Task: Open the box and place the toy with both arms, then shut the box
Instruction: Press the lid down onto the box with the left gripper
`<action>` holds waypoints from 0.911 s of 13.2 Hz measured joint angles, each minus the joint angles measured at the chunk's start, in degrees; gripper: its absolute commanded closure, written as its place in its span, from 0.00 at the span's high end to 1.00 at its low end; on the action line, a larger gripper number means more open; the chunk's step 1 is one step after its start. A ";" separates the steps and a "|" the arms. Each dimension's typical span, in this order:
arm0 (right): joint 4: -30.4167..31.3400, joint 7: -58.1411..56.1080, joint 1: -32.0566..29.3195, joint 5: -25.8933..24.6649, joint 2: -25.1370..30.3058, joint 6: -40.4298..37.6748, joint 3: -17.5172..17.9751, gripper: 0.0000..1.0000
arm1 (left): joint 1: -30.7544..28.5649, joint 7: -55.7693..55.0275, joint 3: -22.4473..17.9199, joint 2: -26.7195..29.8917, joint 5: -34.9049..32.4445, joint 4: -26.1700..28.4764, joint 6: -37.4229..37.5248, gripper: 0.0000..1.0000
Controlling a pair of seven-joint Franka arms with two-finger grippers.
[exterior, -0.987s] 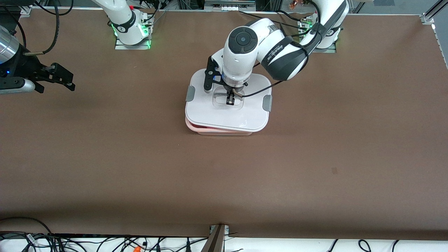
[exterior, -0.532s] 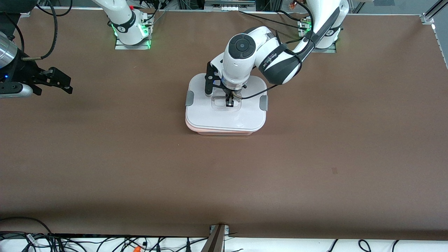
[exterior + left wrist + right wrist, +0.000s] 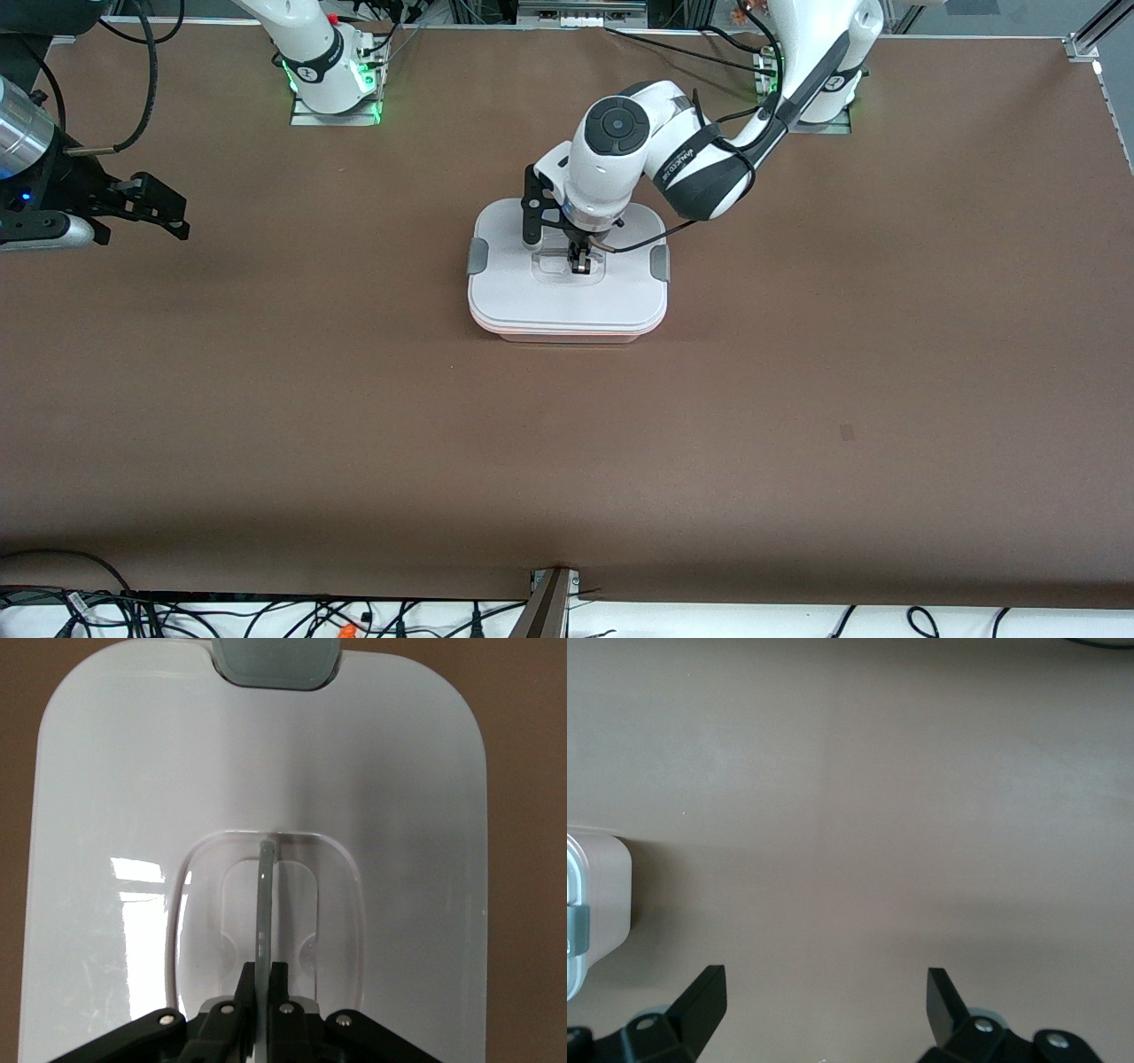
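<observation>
Both clips level now: my left gripper [image 3: 581, 263] has lowered the lid [image 3: 567, 288] onto the box [image 3: 567, 335], pinching its handle [image 3: 263, 904]; right gripper [image 3: 146, 211] waits, spread wide

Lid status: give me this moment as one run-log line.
lid: on box, toy unseen | left gripper: shut on handle | right gripper: open, waiting over table at right arm's end

Even overhead light, soft shadow hugging the box [image 3: 567, 332], bright window-shaped glare on its lid [image 3: 142, 881] (left wrist view), sharp focus throughout
</observation>
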State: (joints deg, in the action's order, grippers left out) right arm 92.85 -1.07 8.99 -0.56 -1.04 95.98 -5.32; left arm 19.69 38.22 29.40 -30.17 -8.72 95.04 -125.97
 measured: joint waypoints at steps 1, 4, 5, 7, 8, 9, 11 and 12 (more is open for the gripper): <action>0.00 0.00 -0.03 0.00 -0.01 -0.08 -0.03 1.00 | 0.00 -0.27 0.00 0.00 0.00 0.08 -0.01 0.00; 0.00 0.00 -0.29 0.00 -0.06 -0.35 -0.34 1.00 | -0.11 -1.82 -0.03 0.00 0.00 0.14 -0.22 0.00; 0.00 0.00 -0.42 0.00 -0.11 -0.45 -0.40 1.00 | -0.16 -2.32 -0.04 0.00 0.00 0.16 -0.41 0.00; 0.00 0.00 -0.48 0.00 -0.18 -0.46 -0.40 1.00 | -0.30 -3.57 -0.11 0.00 0.00 0.17 -0.84 0.00; 0.00 0.00 -0.47 0.00 -0.18 -0.46 -0.31 1.00 | -0.30 -4.28 -0.15 0.00 0.00 0.18 -1.05 0.00; 0.00 0.00 -0.47 0.00 -0.19 -0.46 -0.18 1.00 | -0.30 -4.75 -0.17 0.00 0.00 0.21 -1.16 0.00; 0.00 0.00 -0.47 0.00 -0.20 -0.46 -0.08 1.00 | -0.30 -5.31 -0.18 0.00 0.00 0.30 -1.26 0.00; 0.00 0.00 -0.46 0.00 -0.20 -0.46 -0.02 1.00 | -0.30 -5.38 -0.19 -0.02 0.00 0.39 -1.43 0.00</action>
State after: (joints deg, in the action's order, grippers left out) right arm 92.84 -1.07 8.53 -0.56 -1.24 95.52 -5.35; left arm 19.39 32.84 29.21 -30.19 -8.72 95.42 -127.40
